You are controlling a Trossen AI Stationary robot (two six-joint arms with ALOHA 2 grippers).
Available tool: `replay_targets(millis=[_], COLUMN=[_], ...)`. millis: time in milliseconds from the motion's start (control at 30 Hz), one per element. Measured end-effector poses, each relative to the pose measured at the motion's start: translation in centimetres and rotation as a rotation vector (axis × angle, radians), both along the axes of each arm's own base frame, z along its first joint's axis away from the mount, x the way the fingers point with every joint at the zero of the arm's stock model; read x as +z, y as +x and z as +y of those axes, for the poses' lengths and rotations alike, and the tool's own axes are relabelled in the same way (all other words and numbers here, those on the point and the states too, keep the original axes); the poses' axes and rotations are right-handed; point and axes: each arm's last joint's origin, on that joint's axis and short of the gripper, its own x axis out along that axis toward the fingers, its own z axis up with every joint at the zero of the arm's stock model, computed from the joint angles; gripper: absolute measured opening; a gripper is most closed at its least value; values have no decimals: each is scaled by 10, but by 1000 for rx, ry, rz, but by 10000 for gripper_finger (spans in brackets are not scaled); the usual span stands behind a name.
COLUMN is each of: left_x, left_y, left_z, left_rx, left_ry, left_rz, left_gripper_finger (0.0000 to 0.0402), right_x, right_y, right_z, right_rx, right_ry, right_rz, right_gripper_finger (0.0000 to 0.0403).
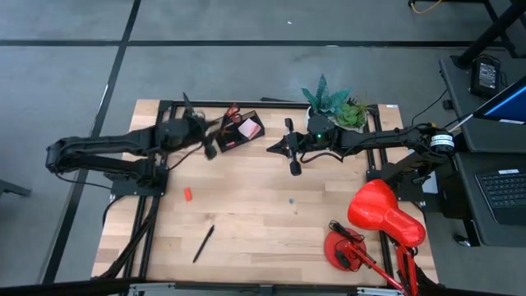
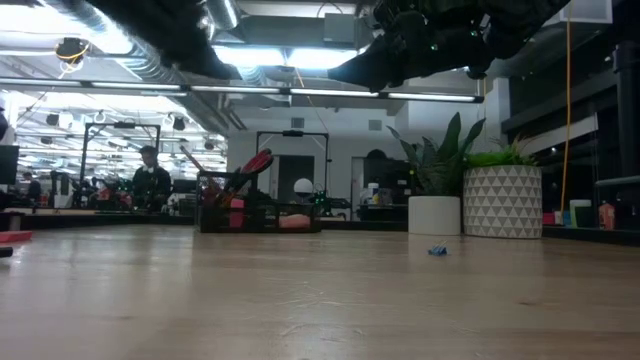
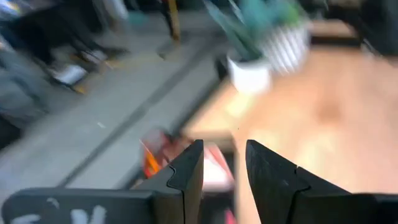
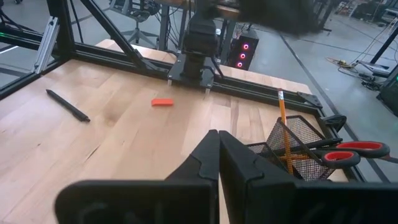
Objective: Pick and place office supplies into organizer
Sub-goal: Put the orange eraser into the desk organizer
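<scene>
the left gripper (image 1: pixel 210 150) hangs by the black wire-mesh organizer (image 1: pixel 240 131) at the bench's far edge, jaws parted, nothing between them. it could clip the upright orange pencil (image 4: pixel 283 127) or red-handled scissors (image 4: pixel 348 152). right gripper (image 1: pixel 294 167) is closed, empty. flat red eraser (image 1: pixel 187 194) and slim black pen (image 1: pixel 203 243) lie near the bench's left edge.

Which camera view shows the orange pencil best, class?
The right wrist view: the orange pencil stands upright in the organizer, sharp and close. The high view shows the organizer only small; the low and left wrist views do not resolve the pencil.
</scene>
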Motion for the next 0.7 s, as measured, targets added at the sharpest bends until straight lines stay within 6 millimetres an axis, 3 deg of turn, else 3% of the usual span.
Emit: replay_targets(millis=[133, 300, 700], left_x=[-13, -22, -54], left_y=[-11, -14, 10], left_z=[-22, -39, -81], left_rx=[-62, -24, -92], left_ry=[-126, -313, -575], left_rz=[111, 94, 234], left_gripper_finger=[112, 115, 111], right_x=[-1, -1, -1], right_y=[0, 0, 0], right_z=[0, 0, 0], right_rx=[0, 0, -9], right_ry=[0, 1, -5], right_rz=[5, 12, 13], right_gripper_finger=[10, 10, 10])
